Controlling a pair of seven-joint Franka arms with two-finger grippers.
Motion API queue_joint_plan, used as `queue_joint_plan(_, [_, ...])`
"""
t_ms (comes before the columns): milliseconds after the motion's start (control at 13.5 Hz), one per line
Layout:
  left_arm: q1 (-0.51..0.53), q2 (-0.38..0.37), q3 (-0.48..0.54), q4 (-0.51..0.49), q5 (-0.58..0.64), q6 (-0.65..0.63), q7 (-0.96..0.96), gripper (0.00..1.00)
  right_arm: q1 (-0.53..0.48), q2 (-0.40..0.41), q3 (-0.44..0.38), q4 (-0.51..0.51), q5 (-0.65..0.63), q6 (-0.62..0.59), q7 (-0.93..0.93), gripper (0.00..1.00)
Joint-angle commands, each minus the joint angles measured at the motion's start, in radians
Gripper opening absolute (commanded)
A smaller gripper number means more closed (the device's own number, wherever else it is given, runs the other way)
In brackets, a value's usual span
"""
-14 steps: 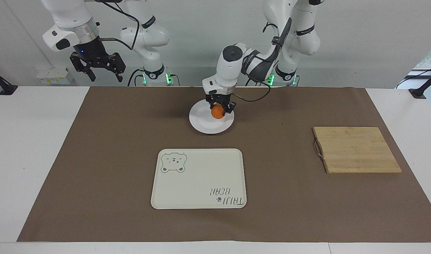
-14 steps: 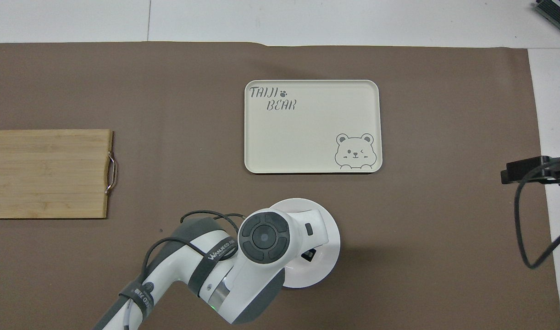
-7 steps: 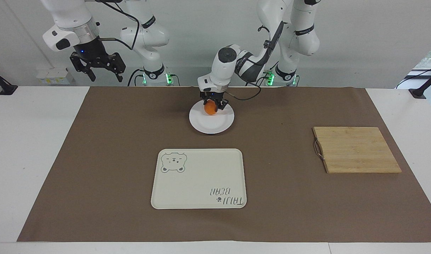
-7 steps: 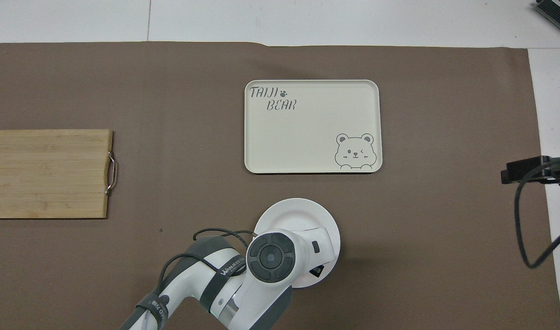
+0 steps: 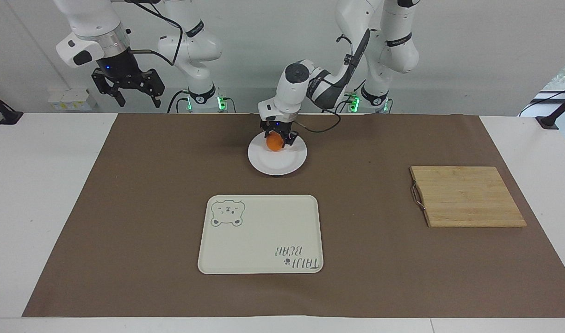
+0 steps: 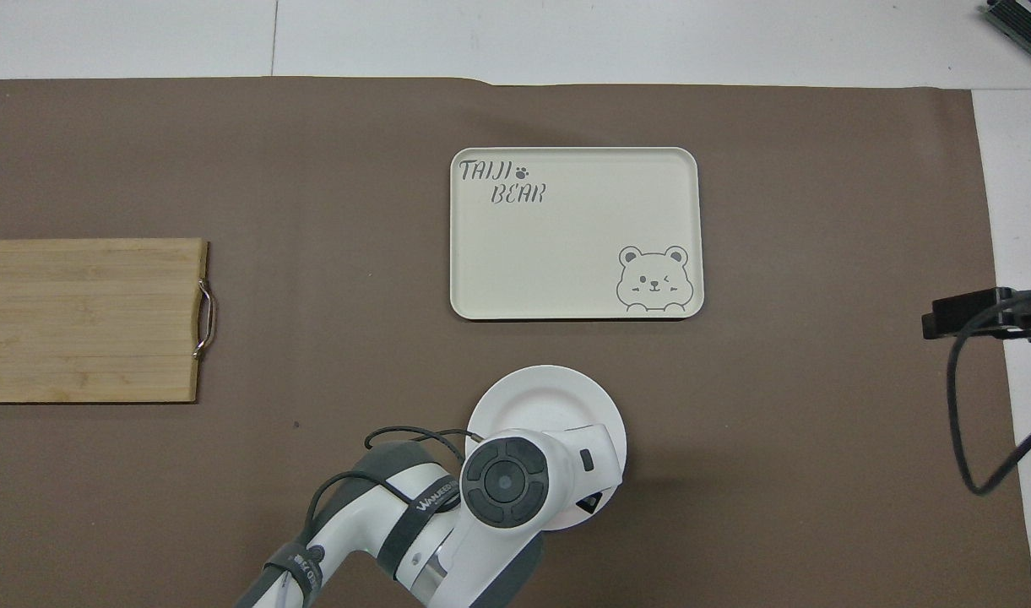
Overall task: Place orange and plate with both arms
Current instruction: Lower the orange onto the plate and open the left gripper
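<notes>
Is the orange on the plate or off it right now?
On it: the orange sits on the white plate, toward its robot-side rim, with the left gripper around it.

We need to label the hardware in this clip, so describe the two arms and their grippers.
Both arms are white, rounded and jointed, with black bands at the joints and green lights at the bases. The left arm has a dark grey sleeve section, a round grey cap, a band with lettering and looping black cables. The right arm has a silver ring above its wrist. The left gripper and right gripper are black.

High facing view, steep overhead, shared table (image 5: pixel 41 185)
</notes>
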Motion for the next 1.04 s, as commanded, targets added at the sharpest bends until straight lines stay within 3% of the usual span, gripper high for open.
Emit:
queue_joint_plan(0, [-0.01,-0.011,0.018,0.017,-0.016,0.002,0.005,1.0,-0.011,-0.004,0.004,-0.002,-0.007,-0.001,-0.024,1.0])
queue_joint_plan(444, [0.087,-0.044,0.03,0.143,0.01,-0.119,0.011,1.0,-0.011,-0.004,0.004,-0.002,-0.007,-0.001,-0.024,1.0])
queue_joint_plan(963, [0.332,-0.167,0.032,0.19,0.14,-0.253,0.101,1.0,-0.011,-0.004,0.004,-0.002,-0.007,-0.001,-0.024,1.0])
